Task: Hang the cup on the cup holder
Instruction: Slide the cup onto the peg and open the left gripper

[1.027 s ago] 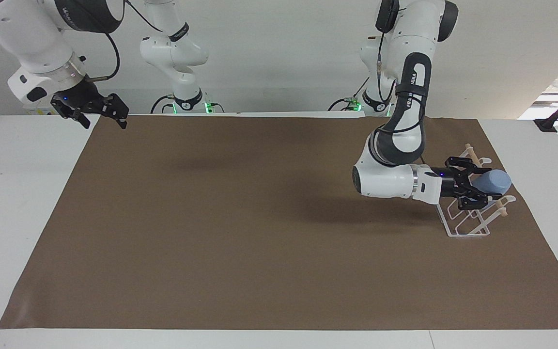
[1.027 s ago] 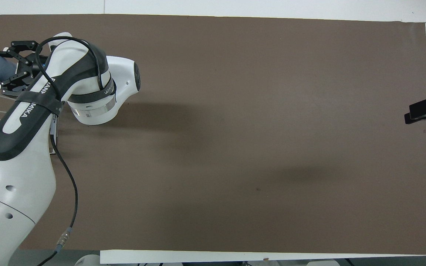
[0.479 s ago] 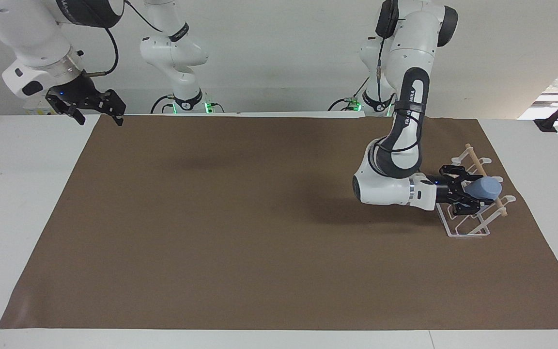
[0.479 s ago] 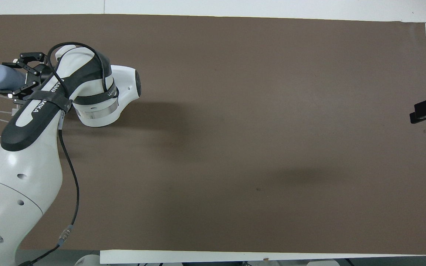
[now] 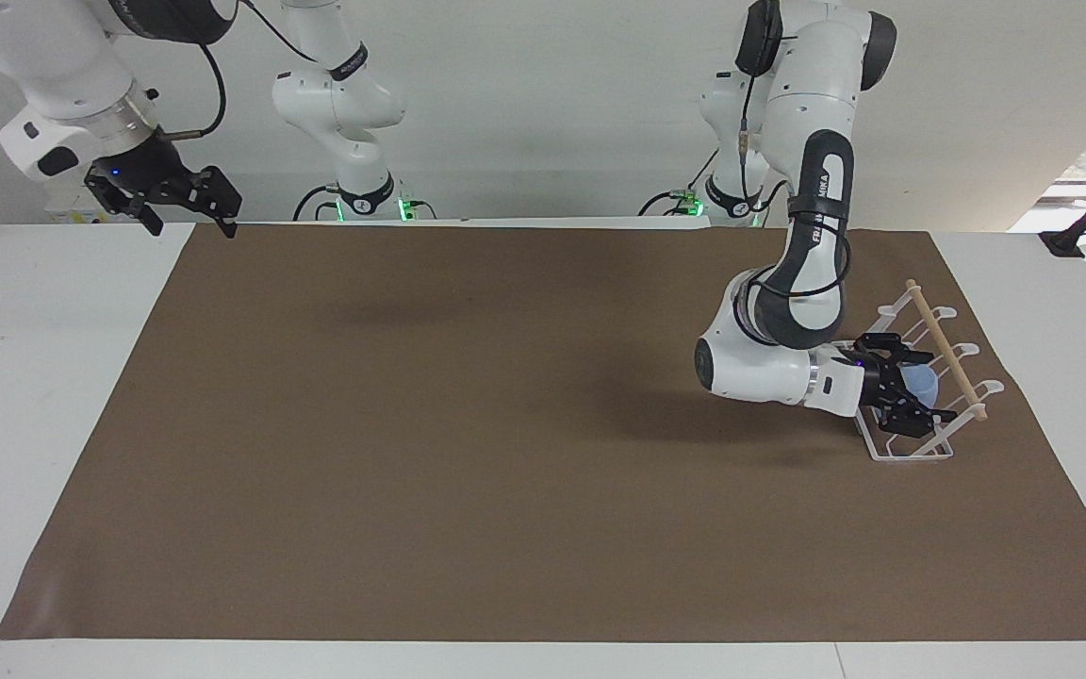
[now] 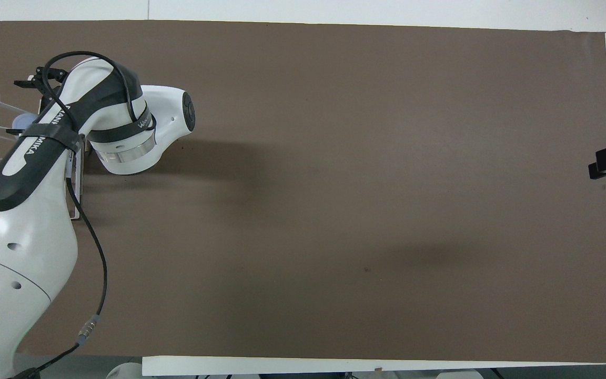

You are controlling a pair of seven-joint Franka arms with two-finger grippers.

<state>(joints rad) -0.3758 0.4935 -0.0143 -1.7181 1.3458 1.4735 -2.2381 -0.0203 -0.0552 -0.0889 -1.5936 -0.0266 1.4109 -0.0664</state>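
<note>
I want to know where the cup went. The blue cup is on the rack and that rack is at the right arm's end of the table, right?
Not quite. The blue cup is at the rack, with the left hand around it, but the rack stands at the left arm's end of the table. The facing view shows it best.
</note>
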